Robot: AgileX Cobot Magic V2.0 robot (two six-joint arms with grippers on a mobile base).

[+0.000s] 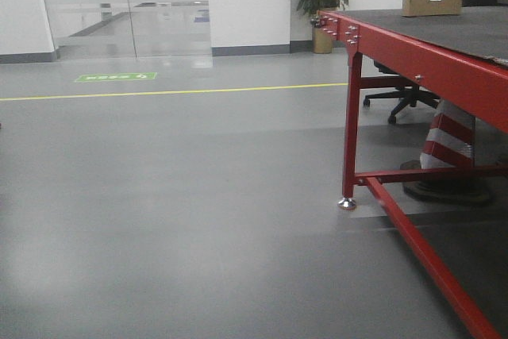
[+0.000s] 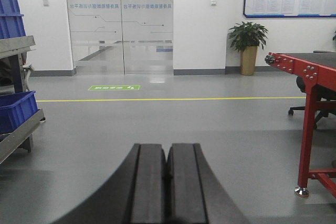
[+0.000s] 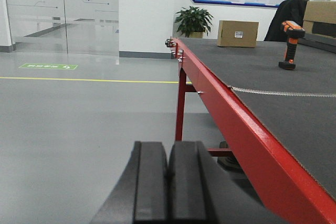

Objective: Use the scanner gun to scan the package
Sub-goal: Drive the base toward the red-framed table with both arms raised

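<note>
Right gripper (image 3: 168,179), pads pressed together on nothing, was held beside the red table (image 3: 226,108). One scanner gun (image 3: 290,45) was stood upright well ahead to its right; one package (image 3: 238,33) was placed farther ahead. Left gripper (image 2: 168,182) was likewise closed and empty.

Closed cardboard package (image 3: 238,33) on table, orange-black scanner gun (image 3: 289,44) upright, apart

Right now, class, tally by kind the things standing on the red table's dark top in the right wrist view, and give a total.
Cardboard package: 1
Scanner gun: 1
Total: 2
Tan shape at the right edge is cut off, not counted.
</note>
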